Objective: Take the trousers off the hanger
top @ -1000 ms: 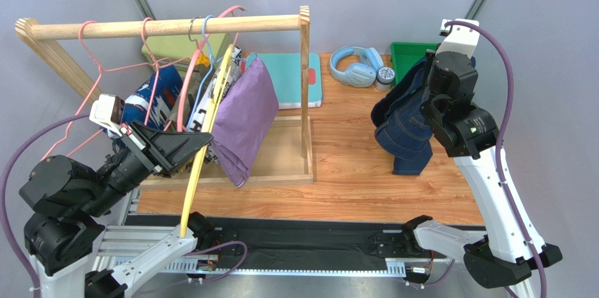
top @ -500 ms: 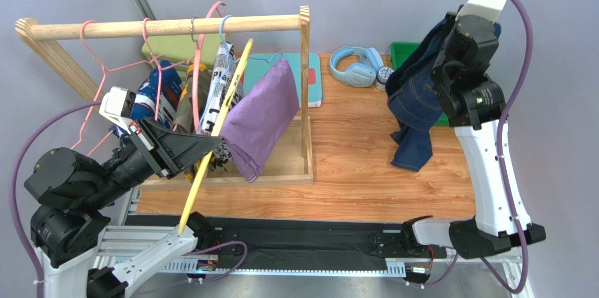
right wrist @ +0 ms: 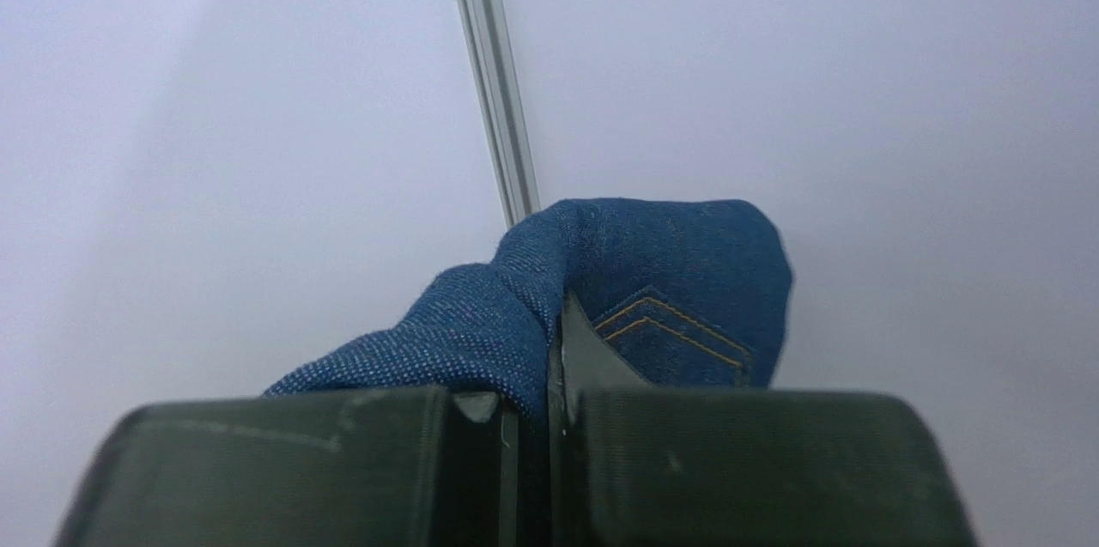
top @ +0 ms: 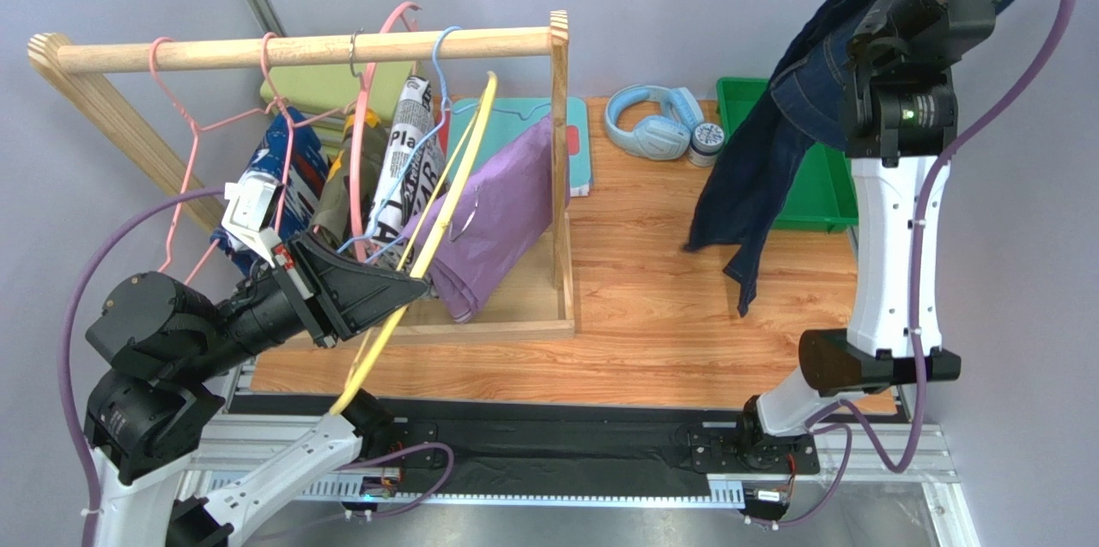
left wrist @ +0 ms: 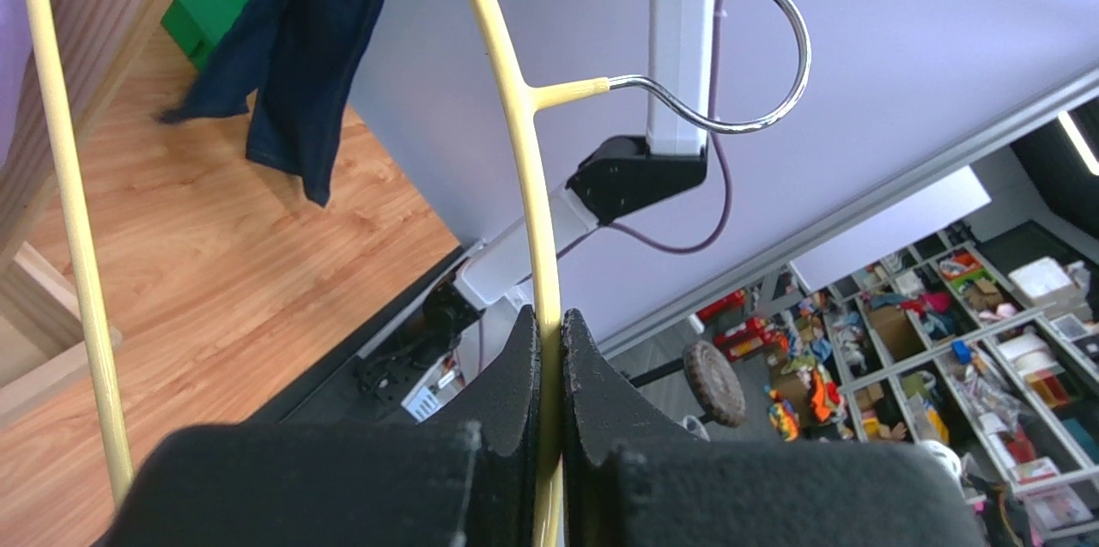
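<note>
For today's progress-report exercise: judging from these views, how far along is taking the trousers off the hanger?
Done: the trousers hang free in the air, apart from the bare yellow hanger. In hand: the right fingers pinch the trousers' fabric, held high; the left fingers clamp the hanger's frame. Left: probably only setting the trousers down, and perhaps the hanger too.

The trousers (top: 761,174) are dark blue, the hanger (left wrist: 538,219) yellow.
</note>
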Robot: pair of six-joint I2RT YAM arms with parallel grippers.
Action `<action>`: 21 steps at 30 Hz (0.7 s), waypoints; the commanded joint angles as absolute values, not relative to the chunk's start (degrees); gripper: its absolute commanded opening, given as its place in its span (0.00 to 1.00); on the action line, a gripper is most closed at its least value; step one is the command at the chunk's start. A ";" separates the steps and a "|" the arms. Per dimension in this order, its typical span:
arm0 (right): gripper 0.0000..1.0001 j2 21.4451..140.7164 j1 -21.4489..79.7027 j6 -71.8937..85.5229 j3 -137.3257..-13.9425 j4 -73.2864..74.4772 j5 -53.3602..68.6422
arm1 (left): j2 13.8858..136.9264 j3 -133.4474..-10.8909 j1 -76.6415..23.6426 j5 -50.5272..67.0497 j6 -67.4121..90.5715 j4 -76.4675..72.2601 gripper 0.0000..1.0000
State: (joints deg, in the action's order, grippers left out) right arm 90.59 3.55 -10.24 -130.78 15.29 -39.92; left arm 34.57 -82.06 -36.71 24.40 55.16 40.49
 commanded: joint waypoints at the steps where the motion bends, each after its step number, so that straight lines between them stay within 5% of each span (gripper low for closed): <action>1: 0.00 94.92 1.06 -6.60 -124.85 7.48 -35.60 | 30.94 -81.56 -36.91 29.27 50.28 35.94 0.00; 12: 0.00 108.18 -2.19 1.39 -110.59 6.15 -35.42 | 32.17 -87.27 -36.91 34.27 46.32 36.39 0.00; 21: 0.00 121.10 -7.02 16.23 -113.99 30.13 -30.32 | 32.34 -87.19 -36.91 34.89 45.00 37.88 0.00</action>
